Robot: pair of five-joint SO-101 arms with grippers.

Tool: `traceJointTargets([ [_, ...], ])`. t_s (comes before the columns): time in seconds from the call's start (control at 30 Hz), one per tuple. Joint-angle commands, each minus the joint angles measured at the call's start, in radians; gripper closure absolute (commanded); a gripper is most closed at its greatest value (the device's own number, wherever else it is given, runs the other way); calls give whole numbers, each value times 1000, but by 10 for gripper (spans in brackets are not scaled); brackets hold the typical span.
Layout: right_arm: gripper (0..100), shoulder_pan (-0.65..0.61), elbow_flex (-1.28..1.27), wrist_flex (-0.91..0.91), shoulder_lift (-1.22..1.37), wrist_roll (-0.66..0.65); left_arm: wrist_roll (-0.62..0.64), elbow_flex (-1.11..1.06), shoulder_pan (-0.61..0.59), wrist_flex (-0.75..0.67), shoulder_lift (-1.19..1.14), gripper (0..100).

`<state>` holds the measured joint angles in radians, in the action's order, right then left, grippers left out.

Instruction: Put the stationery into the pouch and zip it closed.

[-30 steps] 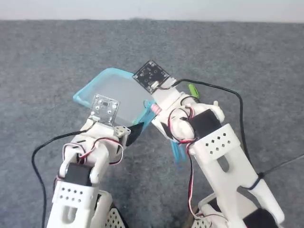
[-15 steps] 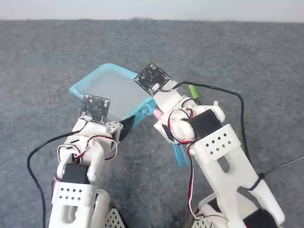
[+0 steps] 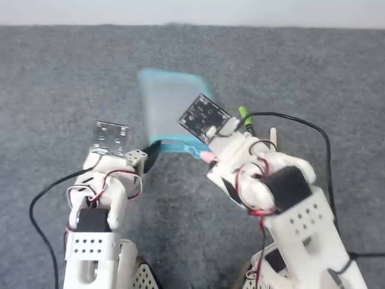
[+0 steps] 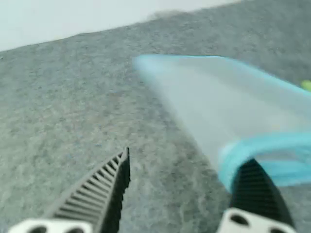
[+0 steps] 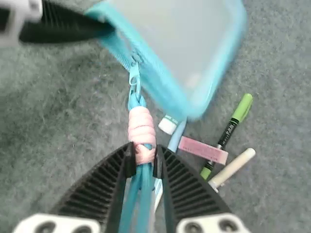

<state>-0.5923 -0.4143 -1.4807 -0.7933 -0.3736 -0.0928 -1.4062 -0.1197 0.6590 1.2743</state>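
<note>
The pouch (image 3: 171, 105) sits between the two grippers and stretches away from the arms over the grey table (image 3: 72, 72); I cannot tell whether it rests flat or is partly lifted. The right gripper (image 5: 142, 160) is closed narrowly on the pink-and-blue pull tab (image 5: 142, 131) of the zip. The left gripper (image 4: 187, 162) stands wide, one finger against the pouch's blue rim, clamping nothing.

The step in hand looks like working the zip to open the mouth, since none of the stationery is inside yet. The next move probably calls for the left gripper to pinch the rim and steady the pouch while the right draws the tab along the zip. Without that hold the whole pouch is likely to slide with the pull.

The count is one pouch and four loose pieces just beside it:
- one green pen (image 5: 232, 127)
- one pink eraser (image 5: 203, 150)
- one white stick (image 5: 234, 167)
- one pale-blue pen (image 5: 174, 136) with a white cap
</note>
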Motion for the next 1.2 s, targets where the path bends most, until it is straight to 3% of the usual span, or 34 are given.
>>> traceJointTargets([
  [0.0, 992, -19, -23, -10, -70, -23, 32, 8, -32, -41, -8, 680],
  [0.27, 992, -239, -166, 73, -79, -58, 41, -48, 61, -106, -2, 680],
  [0.5, 992, -289, -169, 93, -99, -58, 41, -117, 101, -219, -2, 680],
  [0.8, 992, -303, -219, 64, -252, -89, 41, -128, 169, -233, -9, 685],
  [0.87, 992, -302, -235, 65, -255, -92, 40, -128, 180, -233, -8, 733],
  [1.07, 992, -225, -236, 64, -254, -95, 35, -127, 173, -233, -2, 998],
  [1.17, 992, -154, -236, 64, -254, -97, -3, -127, 170, -233, -2, 987],
])
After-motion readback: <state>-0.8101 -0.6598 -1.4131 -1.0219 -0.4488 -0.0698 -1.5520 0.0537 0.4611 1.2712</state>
